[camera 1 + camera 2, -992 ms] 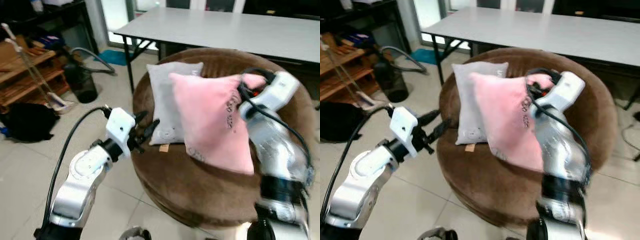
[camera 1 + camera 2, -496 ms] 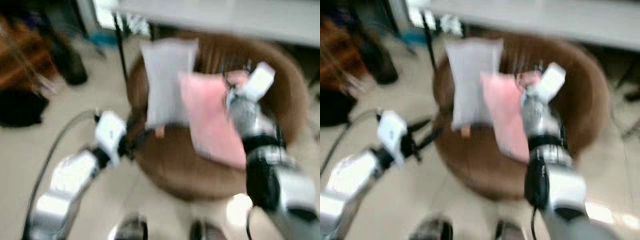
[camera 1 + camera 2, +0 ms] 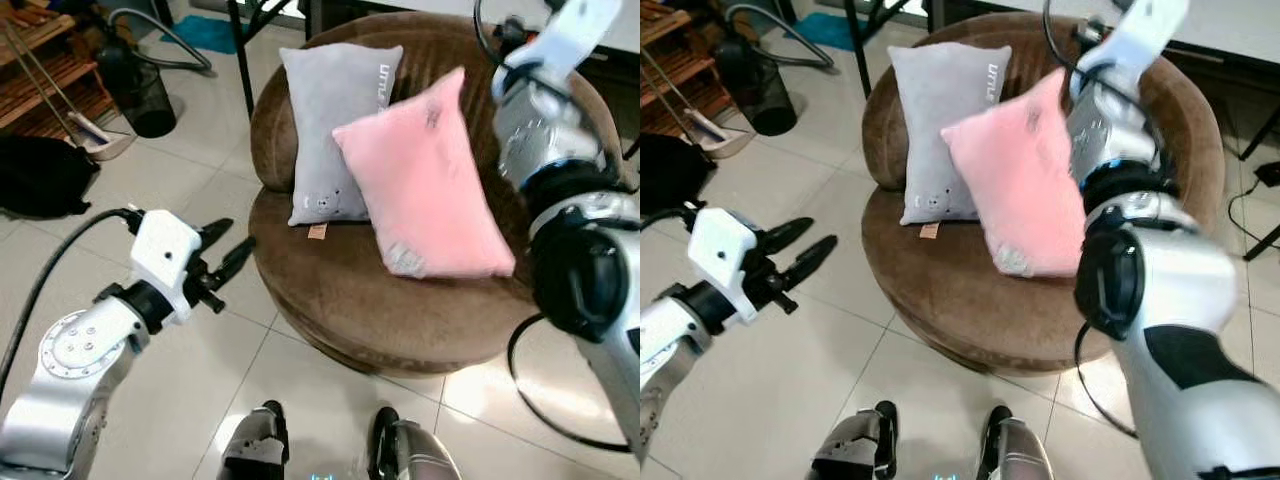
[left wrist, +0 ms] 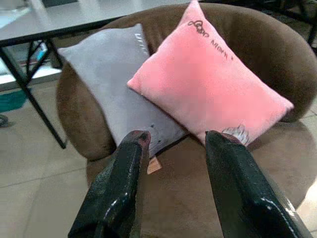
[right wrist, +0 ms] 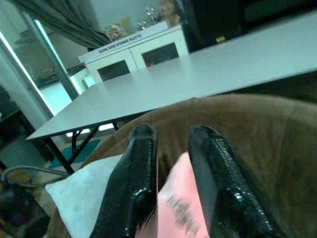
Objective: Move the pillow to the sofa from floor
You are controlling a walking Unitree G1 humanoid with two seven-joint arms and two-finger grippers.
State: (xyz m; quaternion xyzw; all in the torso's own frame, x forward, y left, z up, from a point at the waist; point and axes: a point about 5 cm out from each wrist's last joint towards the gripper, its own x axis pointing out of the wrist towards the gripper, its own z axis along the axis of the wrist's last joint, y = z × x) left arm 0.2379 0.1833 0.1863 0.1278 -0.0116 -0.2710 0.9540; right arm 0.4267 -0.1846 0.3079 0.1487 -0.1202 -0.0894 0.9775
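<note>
The pink pillow lies on the sofa, a round brown seat at centre frame in the head views. It leans tilted against the backrest, one corner up, and overlaps the right edge of the grey pillow. The grey pillow stands upright against the backrest at upper centre, with a small tag at its lower edge on the seat cushion.

The right gripper is raised at the upper right of the head views, above the backrest and just beside the top corner of the pink pillow. In the right wrist view its fingers stand slightly apart, with that pink corner between and below them; whether they touch the fabric cannot be told. A grey table lies beyond the backrest.

The left gripper is at the left of the frame, over the tiled floor, near the sofa's front edge but not touching it. Its fingers are spread apart and hold nothing.

A black bin and a wooden rack occupy the upper left. The robot's feet are at the bottom centre.
</note>
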